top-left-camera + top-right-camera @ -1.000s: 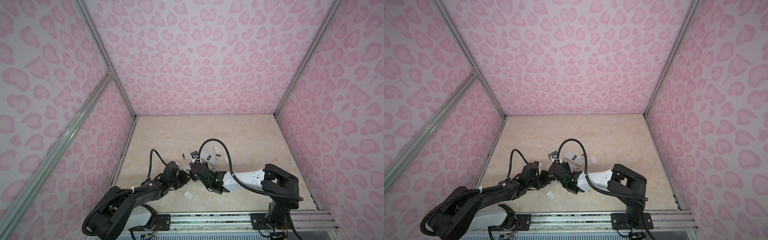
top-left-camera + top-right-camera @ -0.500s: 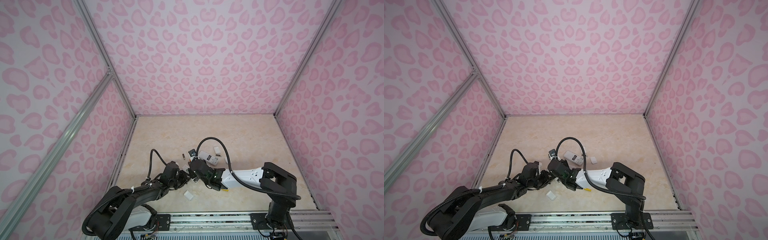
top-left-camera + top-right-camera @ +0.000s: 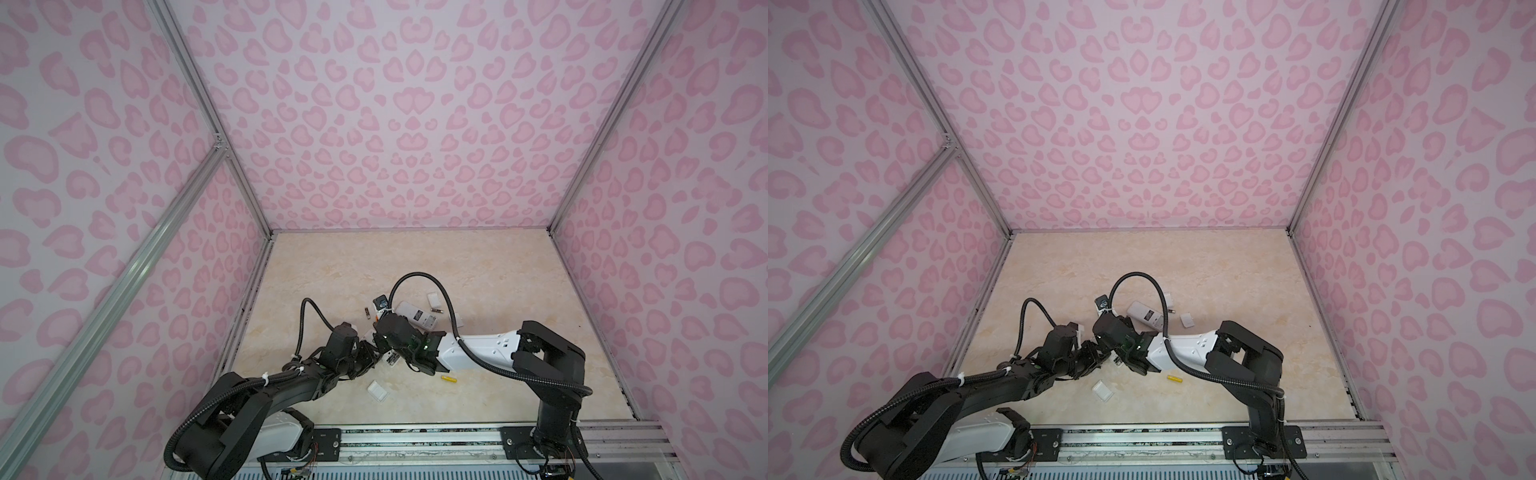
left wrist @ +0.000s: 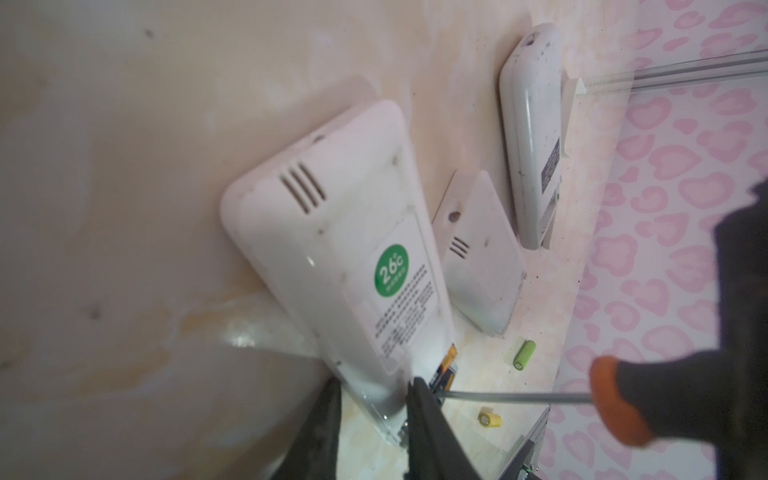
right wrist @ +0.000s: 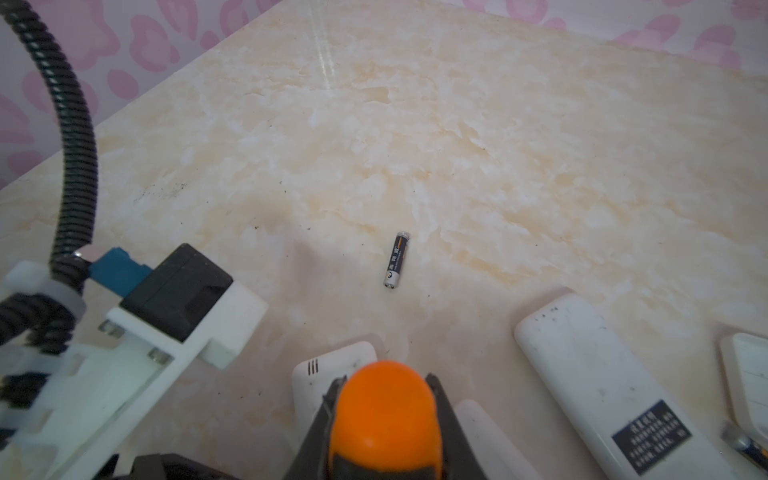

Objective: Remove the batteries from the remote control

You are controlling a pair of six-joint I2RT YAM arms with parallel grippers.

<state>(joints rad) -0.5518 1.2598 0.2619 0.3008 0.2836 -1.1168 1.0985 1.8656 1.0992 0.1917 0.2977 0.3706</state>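
Observation:
In the left wrist view a white remote control (image 4: pixel 345 232) with a green round sticker lies back up, and my left gripper (image 4: pixel 374 386) is part open at its open end. A black and gold battery (image 4: pixel 446 370) sits in its compartment. My right gripper (image 5: pixel 382 399) is shut on the orange-and-black handle of a screwdriver (image 5: pixel 384 415), whose shaft (image 4: pixel 511 398) reaches the compartment. Loose batteries lie on the table: a green one (image 4: pixel 524 354), a yellow one (image 3: pixel 448 378) (image 3: pixel 1175 378) and a black one (image 5: pixel 396 259). Both grippers meet at the front left of the table.
Two more white remotes (image 4: pixel 482 257) (image 4: pixel 532 137) lie beside the one at my left gripper. White covers (image 3: pixel 377 391) (image 3: pixel 433 297) rest on the marble table. A small dark device (image 3: pixel 380 302) is mounted on my right gripper. Pink patterned walls close in three sides.
My right arm has moved left and slightly back, toward the left gripper, with the screwdriver. The yellow battery, hidden under that arm before, now shows. The left arm has hardly moved.

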